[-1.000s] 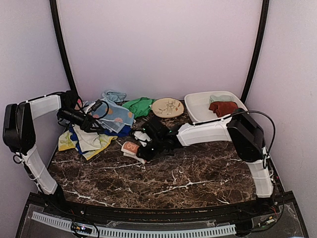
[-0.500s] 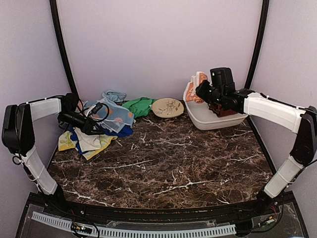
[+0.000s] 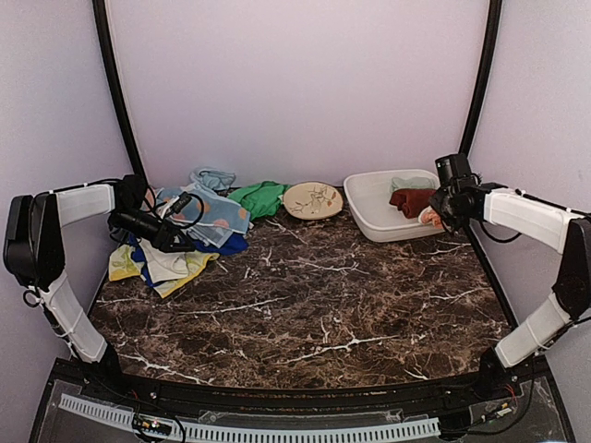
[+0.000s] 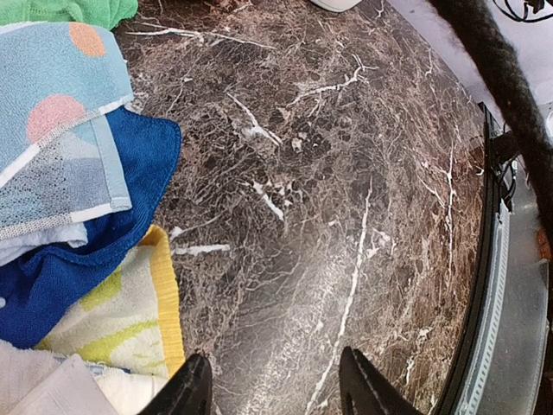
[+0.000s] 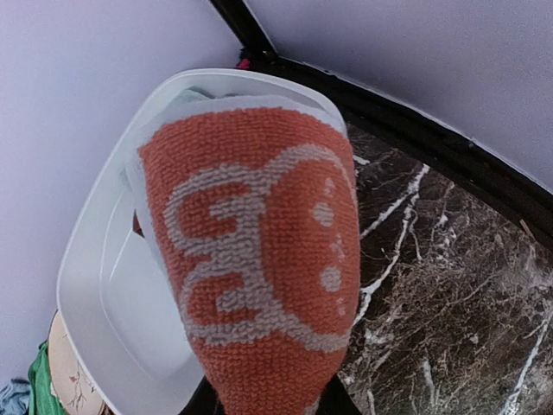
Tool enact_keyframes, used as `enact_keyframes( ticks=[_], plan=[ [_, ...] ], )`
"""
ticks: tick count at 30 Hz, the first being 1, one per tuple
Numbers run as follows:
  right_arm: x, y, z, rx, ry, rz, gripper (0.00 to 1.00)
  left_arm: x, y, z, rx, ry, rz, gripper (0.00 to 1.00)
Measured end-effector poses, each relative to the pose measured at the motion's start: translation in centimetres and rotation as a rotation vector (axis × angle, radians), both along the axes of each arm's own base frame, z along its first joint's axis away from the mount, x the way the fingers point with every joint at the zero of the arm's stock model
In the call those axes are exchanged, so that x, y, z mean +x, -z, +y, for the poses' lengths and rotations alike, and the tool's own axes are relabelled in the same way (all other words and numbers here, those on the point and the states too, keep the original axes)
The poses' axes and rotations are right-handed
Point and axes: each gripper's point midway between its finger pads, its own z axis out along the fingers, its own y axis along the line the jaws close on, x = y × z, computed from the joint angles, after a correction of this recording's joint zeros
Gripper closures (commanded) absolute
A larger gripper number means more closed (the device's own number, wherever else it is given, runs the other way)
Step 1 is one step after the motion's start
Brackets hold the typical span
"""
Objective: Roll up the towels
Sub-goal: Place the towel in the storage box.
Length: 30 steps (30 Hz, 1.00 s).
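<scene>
One rolled orange towel (image 5: 259,259) is pinched in the right gripper (image 3: 436,213) over the near right rim of the tub (image 3: 383,227); released here it could catch the rim and unroll. Empty, the left gripper (image 4: 272,393) hangs half open by the far-left towel pile (image 3: 212,220).

Tabletop (image 3: 314,305): dark brown marble-look stone w/ white veins, polished, slight sheen. Far right, orange towel (image 5: 259,259): thick looped terry cloth, rough, matt; white tub (image 5: 104,294) by it looks like smooth plastic. Far-left towel pile (image 3: 175,258): soft matt cloth, light blue towel (image 4: 52,130) partly waffle-woven.
</scene>
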Motion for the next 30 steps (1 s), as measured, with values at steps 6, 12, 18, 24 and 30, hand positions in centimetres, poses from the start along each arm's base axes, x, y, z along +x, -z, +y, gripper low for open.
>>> enact_keyframes(
  ticks=[6, 12, 18, 24, 30],
  plan=[
    [0.9, 1.7, -1.0, 0.095, 0.128, 0.021, 1.00, 0.0, 0.0, 0.0, 0.000, -0.004, 0.004, 0.49],
    [4.3, 1.7, -0.6, 0.228, 0.233, -0.015, 1.00, -0.3, 0.3, 0.0, 0.000, -0.004, 0.012, 0.50],
    [5.3, 5.1, -0.5, 0.348, 0.344, 0.056, 1.00, -0.2, 0.2, 0.0, -0.002, -0.008, 0.011, 0.51],
    [7.0, 6.4, 0.2, 0.373, 0.383, 0.110, 1.00, -0.2, 0.0, 0.0, -0.002, -0.009, 0.003, 0.51],
    [7.5, 6.0, 0.1, 0.388, 0.402, 0.104, 1.00, -0.3, 0.1, 0.0, -0.002, -0.009, 0.005, 0.52]
  ],
)
